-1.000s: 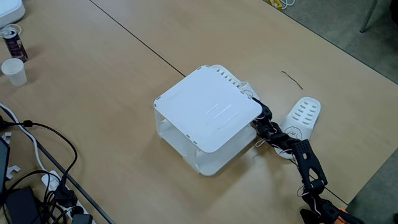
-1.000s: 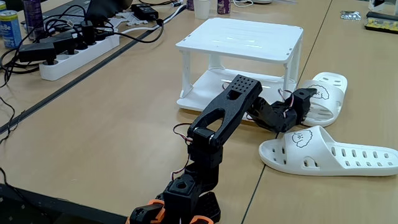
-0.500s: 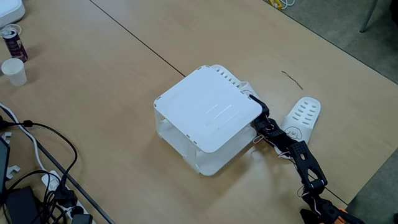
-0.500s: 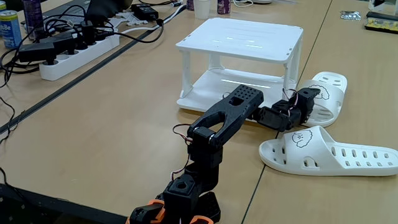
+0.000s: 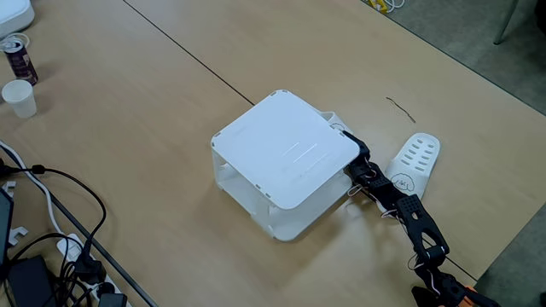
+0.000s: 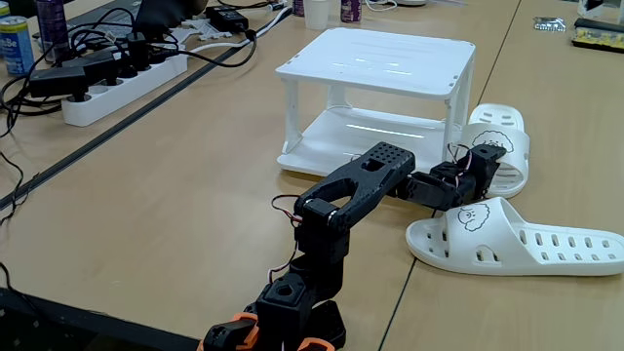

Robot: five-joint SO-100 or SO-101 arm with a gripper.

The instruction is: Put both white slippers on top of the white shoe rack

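The white shoe rack (image 5: pixel 286 158) stands mid-table with nothing on its flat top (image 6: pixel 380 58). One white slipper (image 6: pixel 502 146) lies against the rack's right side, its toe end tipped up; in the fixed view from above only a sliver of it (image 5: pixel 335 122) shows past the rack's top. My gripper (image 6: pixel 481 162) (image 5: pixel 352 150) is stretched out low and shut on this slipper's strap by the cartoon face. The other white slipper (image 6: pixel 517 242) (image 5: pixel 415 160) lies flat on the table beside the arm, sole down.
A power strip (image 6: pixel 117 83) with tangled cables and a can (image 6: pixel 15 44) sit at the table's left. A paper cup (image 5: pixel 19 96) and a can (image 5: pixel 17 58) stand far from the rack. A short bit of wire (image 5: pixel 401 109) lies beyond the slippers.
The arm has barely moved, but its gripper has closed. The gripped slipper swung round and tipped up against the rack, its vent-hole end slipping out of sight behind the rack's top in the upper view.
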